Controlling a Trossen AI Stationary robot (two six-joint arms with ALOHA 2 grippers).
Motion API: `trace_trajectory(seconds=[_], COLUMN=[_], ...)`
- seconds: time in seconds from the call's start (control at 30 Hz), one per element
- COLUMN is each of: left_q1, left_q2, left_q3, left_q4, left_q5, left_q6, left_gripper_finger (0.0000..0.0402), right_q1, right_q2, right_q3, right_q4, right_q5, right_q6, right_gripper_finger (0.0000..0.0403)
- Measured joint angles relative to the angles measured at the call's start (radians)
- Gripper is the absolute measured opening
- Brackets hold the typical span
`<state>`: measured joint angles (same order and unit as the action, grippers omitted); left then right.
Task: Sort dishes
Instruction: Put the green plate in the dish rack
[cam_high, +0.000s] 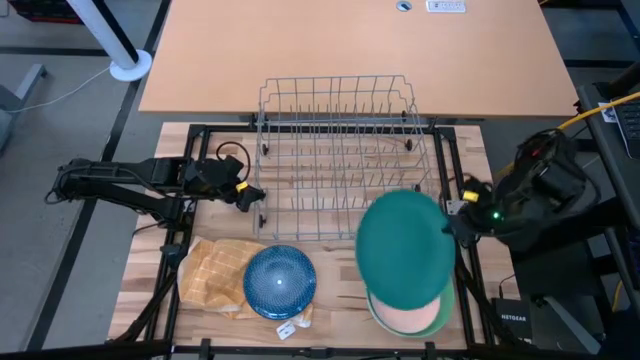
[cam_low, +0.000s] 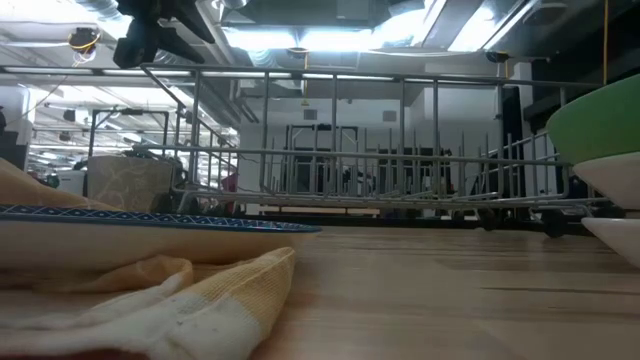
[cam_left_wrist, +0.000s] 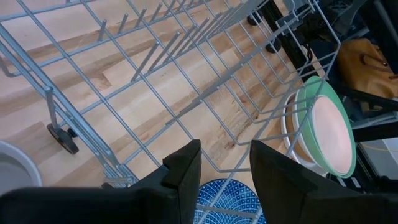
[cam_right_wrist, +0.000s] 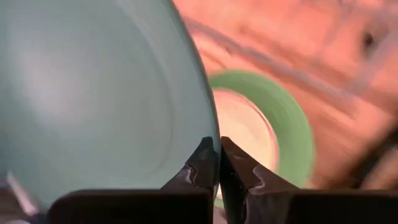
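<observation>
Right claw (cam_right_wrist: 217, 155) is pinched tight on the teal plate's (cam_high: 404, 248) rim, plate lifted just ahead of it, over the green stack (cam_high: 440, 310). Keep it on edge for the rack (cam_high: 340, 150) beyond. Left claw (cam_left_wrist: 225, 163) hovers part-open, empty, over the rack's left end.

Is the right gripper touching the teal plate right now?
Touching. In the right wrist view, the right gripper pinches the teal plate by its rim, fingers shut on the edge.
</observation>
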<state>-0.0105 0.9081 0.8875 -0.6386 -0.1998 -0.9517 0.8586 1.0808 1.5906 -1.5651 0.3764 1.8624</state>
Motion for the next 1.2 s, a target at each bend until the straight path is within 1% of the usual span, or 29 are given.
trace_trajectory(seconds=[0.1, 0.23, 0.5, 0.6, 0.7, 0.77, 0.93, 1.07, 1.13, 1.2], left_q1=[-0.001, 0.000, 0.000, 0.000, 0.000, 0.000, 0.000, 0.000, 0.000, 0.000], left_q2=[0.000, 0.000, 0.000, 0.000, 0.000, 0.000, 0.000, 0.000, 0.000, 0.000], left_q3=[0.000, 0.000, 0.000, 0.000, 0.000, 0.000, 0.000, 0.000, 0.000, 0.000], left_q4=[0.000, 0.001, 0.000, 0.000, 0.000, 0.000, -0.001, 0.000, 0.000, 0.000], left_q5=[-0.015, -0.039, -0.075, -0.075, -0.076, -0.076, -0.082, -0.114, -0.139, -0.156], left_q6=[0.019, 0.021, 0.021, 0.021, 0.045, 0.062, 0.084, 0.094, 0.090, 0.087], left_gripper_finger=[0.0129, 0.0129, 0.0129, 0.0129, 0.0129, 0.0129, 0.0129, 0.0129, 0.0129, 0.0129], right_q1=[-0.057, -0.175, -0.478, -0.608, -0.749, -0.842, -1.067, -1.217, -1.276, -1.330], right_q2=[0.004, 0.004, 0.004, 0.005, 0.012, 0.030, 0.119, 0.219, 0.277, 0.331], right_q3=[0.044, 0.067, 0.067, 0.071, 0.104, 0.143, 0.275, 0.372, 0.402, 0.416], right_q4=[-0.012, -0.005, -0.006, -0.008, -0.008, -0.007, -0.005, -0.005, -0.004, -0.004], right_q5=[0.098, 0.182, 0.274, 0.287, 0.299, 0.341, 0.487, 0.625, 0.664, 0.671], right_q6=[-0.031, -0.104, -0.272, -0.354, -0.466, -0.541, -0.739, -0.886, -0.938, -0.986], right_gripper_finger=[0.0008, 0.0008, 0.0008, 0.0008, 0.0008, 0.0008, 0.0008, 0.0008, 0.0008, 0.0008])
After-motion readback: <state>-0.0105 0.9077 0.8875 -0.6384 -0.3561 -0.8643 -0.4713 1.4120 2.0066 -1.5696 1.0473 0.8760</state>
